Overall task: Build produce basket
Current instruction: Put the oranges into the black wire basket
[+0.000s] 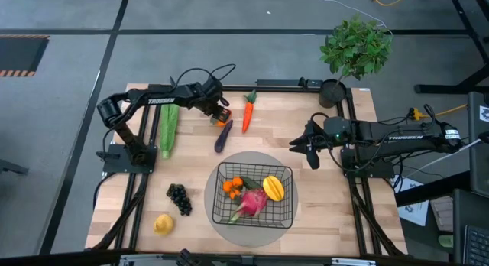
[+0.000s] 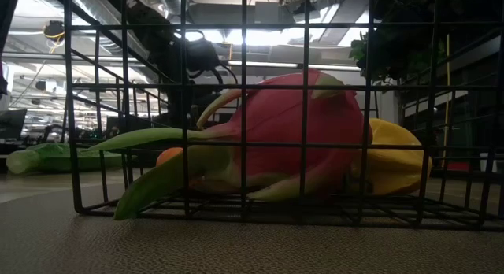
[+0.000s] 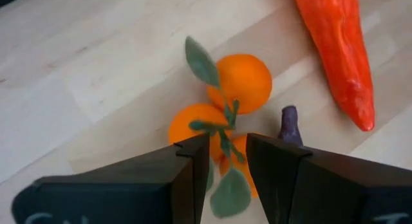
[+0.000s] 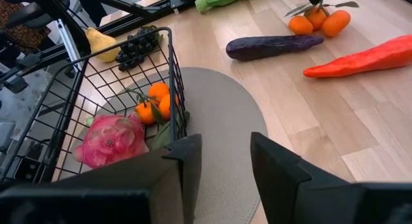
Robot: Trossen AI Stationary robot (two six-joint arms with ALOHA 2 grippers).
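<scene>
A black wire-mesh basket (image 1: 254, 194) on a round grey mat (image 1: 215, 226) holds a scaly pink dragon fruit (image 1: 252, 202), a ridged yellow star fruit and oranges. The left gripper (image 3: 227, 153) hangs over a leafy orange cluster (image 3: 225, 102), fingers apart, seemingly astride its stem. The right gripper (image 4: 225, 161) waits beside the basket with its fingers apart.

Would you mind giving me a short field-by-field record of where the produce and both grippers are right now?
in basket: dragon fruit, star fruit, orange cluster inside the basket
on table: carrot, eggplant, green husk, grapes, yellow fruit
left gripper: left gripper over a second orange cluster, fingers straddling its leafy stem, not closed
right gripper: right gripper open, empty, waiting beside the basket
plant: potted plant at the far right corner
</scene>
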